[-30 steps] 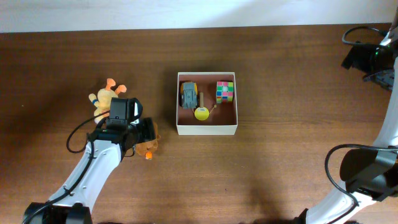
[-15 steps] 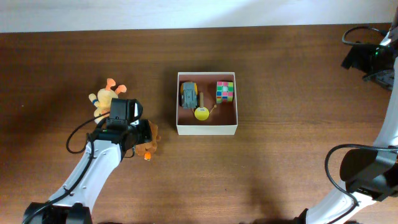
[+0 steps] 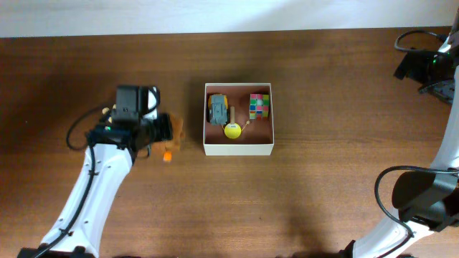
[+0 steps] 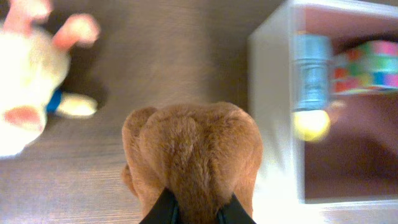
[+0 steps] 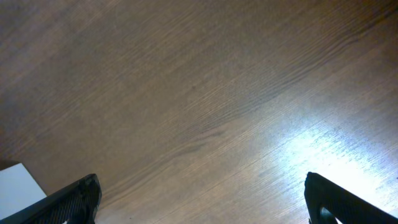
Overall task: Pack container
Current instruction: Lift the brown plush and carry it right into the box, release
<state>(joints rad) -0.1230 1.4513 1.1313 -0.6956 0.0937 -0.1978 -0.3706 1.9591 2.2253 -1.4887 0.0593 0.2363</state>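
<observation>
The container (image 3: 239, 149) is a white-walled square box at the table's middle, also showing in the left wrist view (image 4: 273, 112). It holds a grey toy car (image 3: 217, 109), a yellow rattle drum and a coloured cube (image 3: 259, 105). My left gripper (image 3: 162, 127) (image 4: 198, 214) is shut on a brown plush toy (image 3: 177, 130) (image 4: 193, 149), held just left of the container. A yellow plush with orange feet (image 4: 25, 93) lies further left, mostly hidden under my arm in the overhead view. My right gripper (image 3: 430, 68) (image 5: 202, 202) stands open over bare wood at the far right.
The table is dark brown wood, with a pale wall along its far edge. A black cable (image 3: 79, 136) loops off the left arm. A white corner (image 5: 18, 183) shows at the lower left of the right wrist view.
My left gripper has shut on the brown plush and carried it toward the far side of the table, now covering the yellow plush from above. The right arm has not moved.
</observation>
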